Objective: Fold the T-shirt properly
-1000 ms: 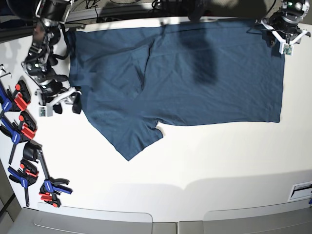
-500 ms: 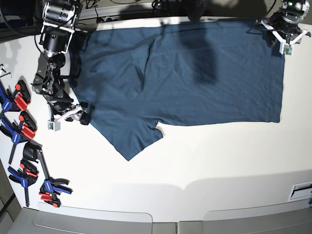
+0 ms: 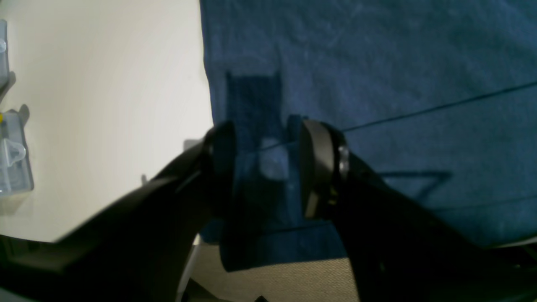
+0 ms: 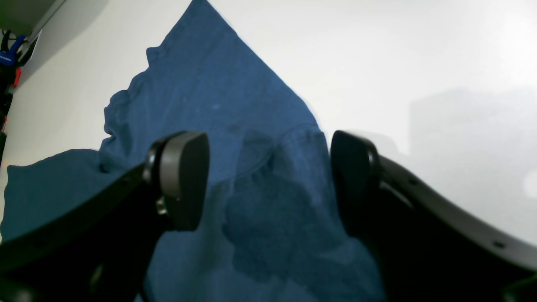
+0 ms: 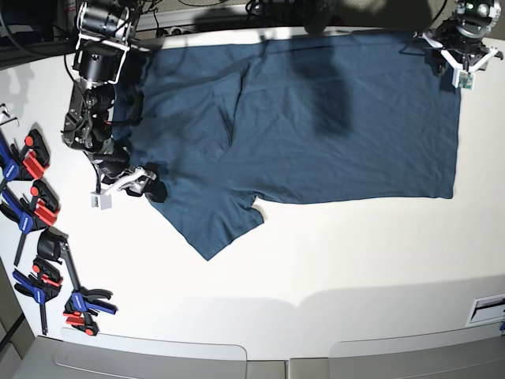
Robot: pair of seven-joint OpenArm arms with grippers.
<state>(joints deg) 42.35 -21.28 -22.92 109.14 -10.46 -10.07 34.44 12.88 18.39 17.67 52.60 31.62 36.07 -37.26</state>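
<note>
The dark navy-teal T-shirt (image 5: 316, 118) lies spread flat across the far half of the white table (image 5: 331, 268). One sleeve (image 5: 213, 225) points toward the front. My right gripper (image 5: 140, 183) is at the shirt's left edge beside that sleeve. In the right wrist view it (image 4: 268, 180) is open, with cloth (image 4: 209, 92) lying between the two pads. My left gripper (image 5: 458, 57) is at the shirt's far right corner. In the left wrist view its jaws (image 3: 268, 167) stand a little apart over the shirt's edge (image 3: 377, 84), where the cloth hangs off the table.
Several blue, red and black clamps (image 5: 39, 213) lie along the table's left edge, close to my right arm. A clear plastic box (image 3: 12, 147) sits right of my left gripper. Cables run along the back edge.
My right arm has swung down and to the right, bringing its gripper from off the shirt's left edge onto the cloth near the sleeve. The left arm has not moved.
</note>
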